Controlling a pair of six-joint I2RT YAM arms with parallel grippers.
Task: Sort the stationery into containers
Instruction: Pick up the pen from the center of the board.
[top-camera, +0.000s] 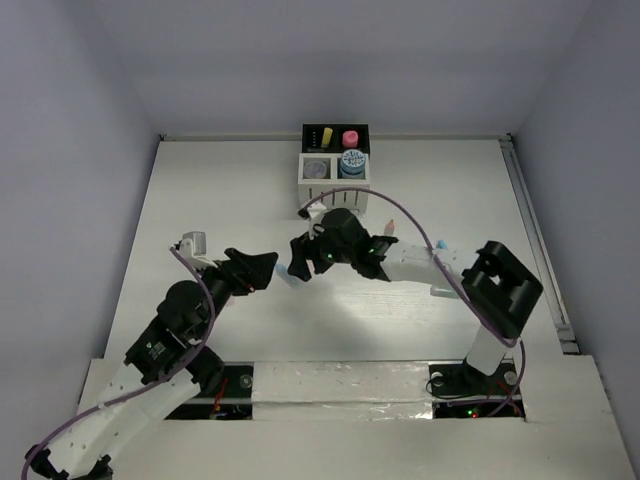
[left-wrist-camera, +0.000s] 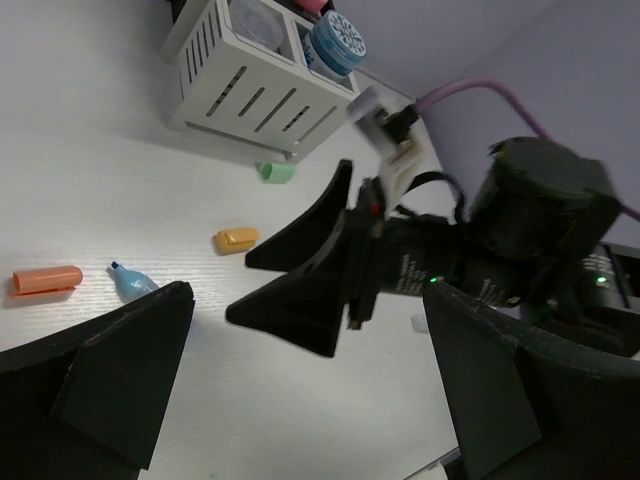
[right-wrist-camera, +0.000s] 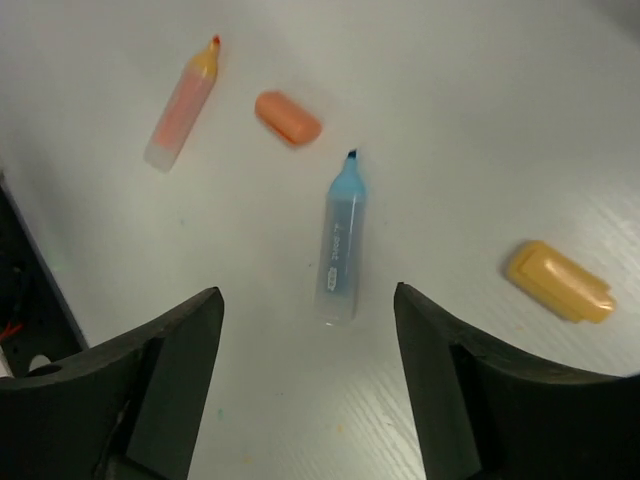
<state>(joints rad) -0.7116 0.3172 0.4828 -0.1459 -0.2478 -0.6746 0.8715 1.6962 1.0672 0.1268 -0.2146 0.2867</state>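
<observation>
Your right gripper (right-wrist-camera: 307, 297) hangs in front of the organiser (top-camera: 335, 165) with its jaws partly apart. They point towards a blue marker (right-wrist-camera: 340, 250) lying flat on the table (top-camera: 200, 200), apparently without touching it. Your left gripper (top-camera: 262, 270) is spread wide and holds nothing. A green cap (left-wrist-camera: 277, 171) lies just before the organiser's slatted front. A yellow cap (left-wrist-camera: 237, 239) lies farther out, and an orange cap (left-wrist-camera: 47, 280) farther still, beside the marker. A blue-white roll (left-wrist-camera: 336, 42) sits in one white bin of the organiser.
</observation>
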